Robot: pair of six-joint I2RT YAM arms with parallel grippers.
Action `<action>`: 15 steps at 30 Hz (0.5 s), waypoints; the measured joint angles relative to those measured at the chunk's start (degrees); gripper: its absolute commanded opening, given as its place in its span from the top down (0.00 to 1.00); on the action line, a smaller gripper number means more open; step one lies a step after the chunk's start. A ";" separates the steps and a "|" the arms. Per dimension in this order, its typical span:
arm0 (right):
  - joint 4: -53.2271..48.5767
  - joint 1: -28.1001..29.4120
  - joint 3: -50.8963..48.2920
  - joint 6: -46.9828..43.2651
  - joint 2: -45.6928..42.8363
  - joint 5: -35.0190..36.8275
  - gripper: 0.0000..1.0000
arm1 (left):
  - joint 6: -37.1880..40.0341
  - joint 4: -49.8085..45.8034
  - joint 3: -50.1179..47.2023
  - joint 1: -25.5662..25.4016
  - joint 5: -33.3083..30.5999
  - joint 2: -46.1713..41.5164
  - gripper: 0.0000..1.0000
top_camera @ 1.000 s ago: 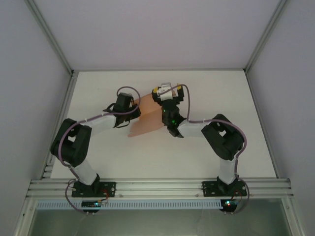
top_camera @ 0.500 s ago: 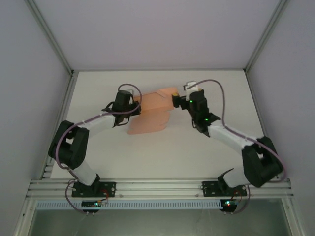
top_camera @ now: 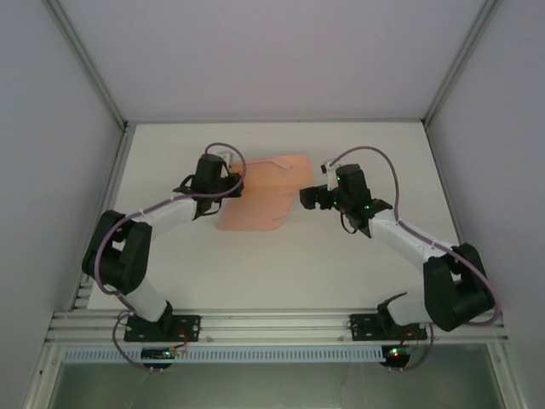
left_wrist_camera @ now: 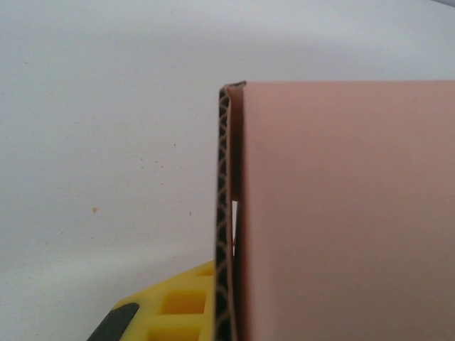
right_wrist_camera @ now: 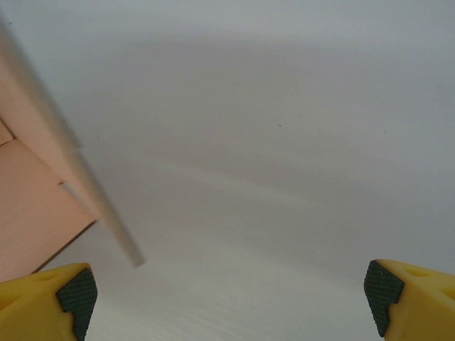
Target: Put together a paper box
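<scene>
My left pincer (top_camera: 232,177) is clamped together on the left edge of the box (top_camera: 260,203). In my left wrist view the pink card's cut edge stands upright against one yellow finger (left_wrist_camera: 178,312). The box sits toward the far middle of the white counter (top_camera: 341,264), between my two pincers, partly folded, with a flap reaching toward the far right. My right pincer (top_camera: 306,198) hangs just beside the box's right side with its fingers (right_wrist_camera: 50,295) wide apart and only bare counter between them. The box's edge lies off to their left.
</scene>
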 measured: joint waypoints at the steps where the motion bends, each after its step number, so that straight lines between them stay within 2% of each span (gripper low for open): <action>1: -0.20 -0.50 0.55 0.02 0.83 -0.72 0.01 | 0.17 0.00 0.00 0.00 0.42 0.00 1.00; 11: -0.22 -1.51 4.31 -0.02 5.38 -5.27 0.01 | 1.70 -0.28 1.03 0.70 1.29 1.79 1.00; 15: -0.83 -1.66 7.21 0.59 8.41 -5.42 0.01 | 2.14 -1.62 3.04 0.63 -0.63 3.52 1.00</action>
